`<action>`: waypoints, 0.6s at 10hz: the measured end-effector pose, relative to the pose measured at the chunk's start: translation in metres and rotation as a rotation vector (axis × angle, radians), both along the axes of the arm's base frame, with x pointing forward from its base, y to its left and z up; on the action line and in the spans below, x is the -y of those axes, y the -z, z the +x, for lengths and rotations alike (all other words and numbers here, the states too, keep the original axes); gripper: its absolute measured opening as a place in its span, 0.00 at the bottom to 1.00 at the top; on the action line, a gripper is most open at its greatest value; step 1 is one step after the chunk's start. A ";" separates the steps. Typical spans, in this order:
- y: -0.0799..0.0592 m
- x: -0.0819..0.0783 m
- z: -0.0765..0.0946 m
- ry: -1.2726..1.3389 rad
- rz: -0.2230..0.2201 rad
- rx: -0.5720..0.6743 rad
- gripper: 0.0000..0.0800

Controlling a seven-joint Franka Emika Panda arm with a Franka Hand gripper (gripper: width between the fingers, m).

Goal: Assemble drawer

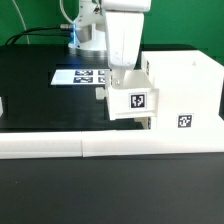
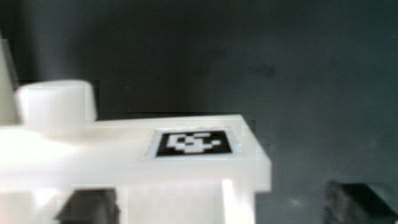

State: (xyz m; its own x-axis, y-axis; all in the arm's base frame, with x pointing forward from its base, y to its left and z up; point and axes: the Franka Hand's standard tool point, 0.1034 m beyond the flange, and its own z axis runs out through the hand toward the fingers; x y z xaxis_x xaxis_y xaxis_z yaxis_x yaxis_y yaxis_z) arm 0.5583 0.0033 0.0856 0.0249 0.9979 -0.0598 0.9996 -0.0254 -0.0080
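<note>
The white drawer shell (image 1: 185, 85) stands on the black table at the exterior view's right, with a tag on its front. A small white tray (image 1: 130, 103) with a tag sits against the shell's left side, partly pushed in. My gripper (image 1: 122, 78) hangs straight over this tray. In the wrist view the tray (image 2: 134, 160) shows its round knob (image 2: 54, 102) and its tag (image 2: 192, 143). My gripper (image 2: 222, 205) is open. Its dark fingers (image 2: 80, 205) straddle the tray's wall, and there is a gap on one side.
The long low white border wall (image 1: 90, 147) runs along the near side of the table. The marker board (image 1: 82, 76) lies flat behind the tray. The arm's base stands at the back. A white piece (image 1: 3, 105) is cut off at the exterior view's left edge.
</note>
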 end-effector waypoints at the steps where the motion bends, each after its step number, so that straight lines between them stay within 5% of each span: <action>1: -0.007 0.006 0.000 -0.010 -0.005 -0.005 0.80; 3: -0.029 0.038 -0.009 -0.036 -0.019 -0.024 0.80; 5: -0.027 0.070 -0.022 -0.095 -0.016 -0.042 0.81; 6: -0.027 0.071 -0.022 -0.081 -0.013 -0.043 0.81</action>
